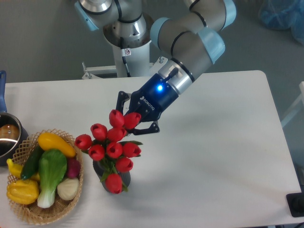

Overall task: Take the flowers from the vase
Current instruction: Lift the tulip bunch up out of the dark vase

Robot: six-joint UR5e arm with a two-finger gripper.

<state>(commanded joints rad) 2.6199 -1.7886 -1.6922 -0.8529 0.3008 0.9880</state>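
Note:
The flowers (112, 147), a tied bunch of red tulip buds with green leaves, hang in the air below my gripper (127, 119), which is shut on the stems behind the top buds of the bunch. The dark grey vase (100, 170) stands on the white table under the bunch; only its left and right sides and a bit of its base show past the blooms. The lowest bud still overlaps the vase in this view, so I cannot tell whether the stems have left its mouth.
A wicker basket (29, 216) with yellow squash, a cucumber, bok choy and other vegetables sits at the front left. A metal pot (8, 137) stands at the left edge. The arm's base (128, 38) rises behind the table.

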